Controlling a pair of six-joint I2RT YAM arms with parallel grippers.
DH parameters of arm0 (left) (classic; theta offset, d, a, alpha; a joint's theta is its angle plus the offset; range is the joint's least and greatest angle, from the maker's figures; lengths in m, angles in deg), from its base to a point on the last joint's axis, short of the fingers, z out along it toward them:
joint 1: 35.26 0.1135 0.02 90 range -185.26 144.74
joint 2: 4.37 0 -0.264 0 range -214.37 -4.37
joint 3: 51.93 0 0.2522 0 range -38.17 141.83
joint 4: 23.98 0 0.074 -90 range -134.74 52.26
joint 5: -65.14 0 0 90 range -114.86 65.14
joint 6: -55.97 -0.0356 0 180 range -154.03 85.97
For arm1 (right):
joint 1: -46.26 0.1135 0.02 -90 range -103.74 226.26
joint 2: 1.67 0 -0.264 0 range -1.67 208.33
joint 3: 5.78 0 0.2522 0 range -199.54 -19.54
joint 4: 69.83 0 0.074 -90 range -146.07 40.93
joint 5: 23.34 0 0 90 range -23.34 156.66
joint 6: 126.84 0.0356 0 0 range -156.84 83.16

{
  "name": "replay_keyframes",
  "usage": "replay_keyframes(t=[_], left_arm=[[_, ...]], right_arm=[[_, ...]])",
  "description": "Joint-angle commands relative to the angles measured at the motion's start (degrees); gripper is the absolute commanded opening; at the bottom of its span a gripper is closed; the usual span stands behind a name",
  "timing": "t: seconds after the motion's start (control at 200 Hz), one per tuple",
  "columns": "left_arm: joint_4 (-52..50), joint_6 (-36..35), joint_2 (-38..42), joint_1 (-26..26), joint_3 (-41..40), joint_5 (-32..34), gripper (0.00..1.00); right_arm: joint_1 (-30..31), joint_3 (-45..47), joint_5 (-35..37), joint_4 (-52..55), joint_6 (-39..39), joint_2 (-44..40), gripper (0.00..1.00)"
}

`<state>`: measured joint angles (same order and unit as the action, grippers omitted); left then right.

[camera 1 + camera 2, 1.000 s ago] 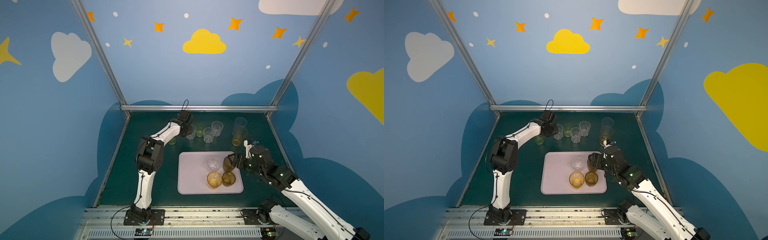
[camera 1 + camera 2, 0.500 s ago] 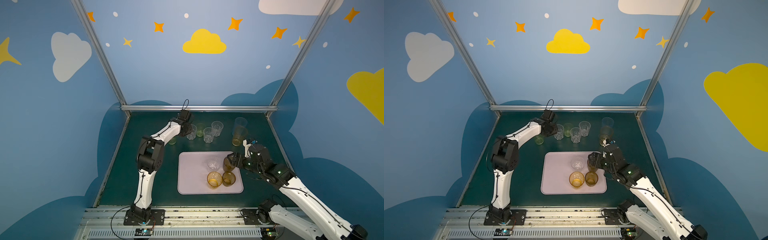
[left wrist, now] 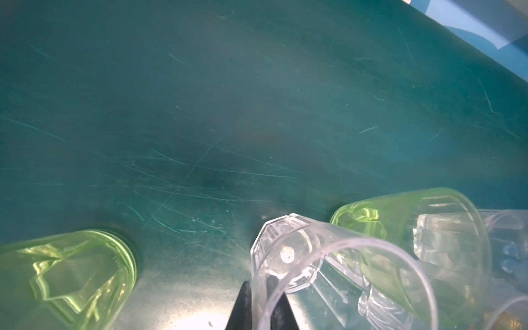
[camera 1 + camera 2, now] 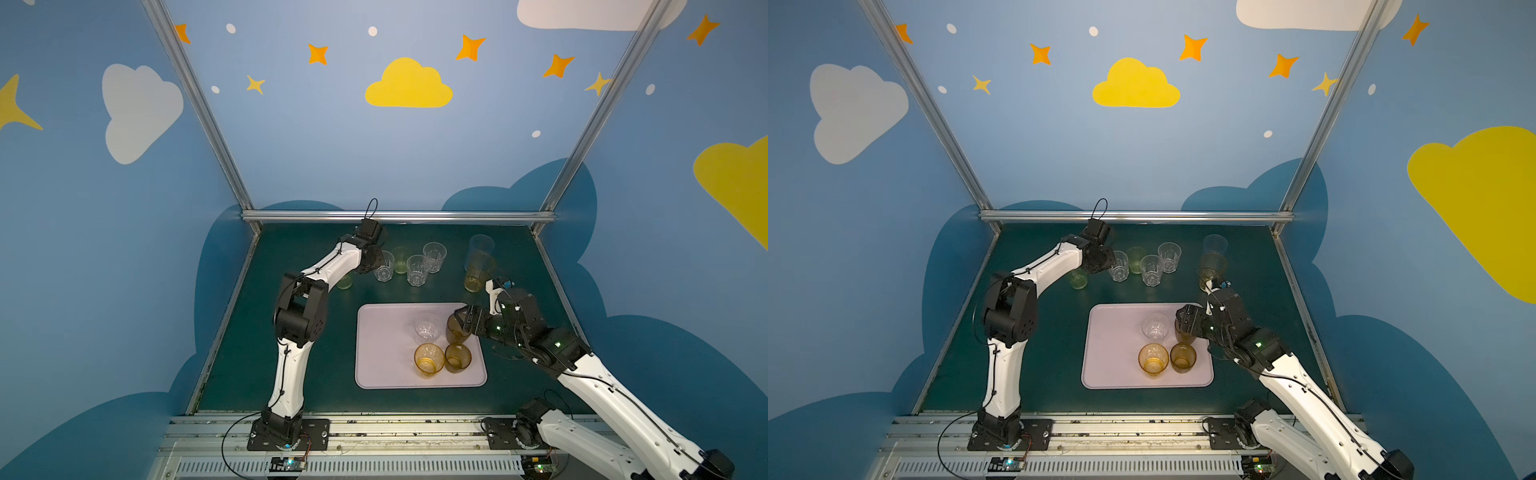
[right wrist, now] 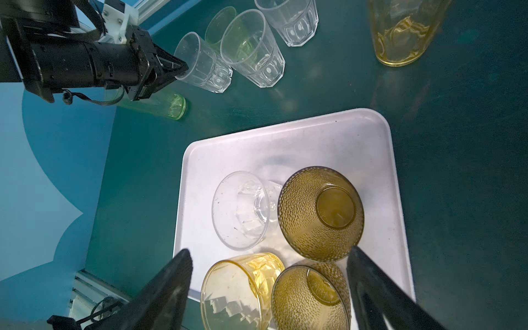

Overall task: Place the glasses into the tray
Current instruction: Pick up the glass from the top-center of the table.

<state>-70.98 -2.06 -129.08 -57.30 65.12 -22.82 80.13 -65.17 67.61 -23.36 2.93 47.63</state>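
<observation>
On the tray (image 4: 382,365): clear glass (image 4: 427,329), amber glass (image 4: 429,359), two brown glasses (image 4: 458,358); left gripper (image 3: 261,285) pinches a back glass (image 5: 204,67) by its rim, right gripper (image 5: 270,250) gapes wide, empty.

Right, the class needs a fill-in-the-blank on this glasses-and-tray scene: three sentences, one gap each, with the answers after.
The tray holds ___ glasses. The left gripper is shut on the rim of a ___ glass. The right gripper, above the tray, has its jaws ___.
Missing words: four, clear, open.
</observation>
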Motion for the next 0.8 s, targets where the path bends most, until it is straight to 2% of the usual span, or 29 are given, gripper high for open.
replay_keyframes(t=[0.0, 0.11, 0.36, 0.791], left_arm=[[-2.35, -0.69, -0.30, 0.18, 1.22, 1.12, 0.11], [-2.76, -0.85, 0.23, 0.17, 1.22, 1.47, 0.07], [-2.80, -0.94, 1.70, 0.23, 0.78, 1.39, 0.04], [-2.07, -1.28, 5.79, 0.10, -3.25, 0.25, 0.04]], right_arm=[[-0.23, 0.39, -0.33, -0.87, -0.09, 0.11, 0.84], [-0.30, 0.54, -0.45, -0.98, 0.09, 0.18, 0.84], [-0.51, 0.67, -0.07, -1.16, 0.29, 0.10, 0.84], [-0.92, 1.96, -0.18, -1.08, 1.60, -1.29, 0.84]])
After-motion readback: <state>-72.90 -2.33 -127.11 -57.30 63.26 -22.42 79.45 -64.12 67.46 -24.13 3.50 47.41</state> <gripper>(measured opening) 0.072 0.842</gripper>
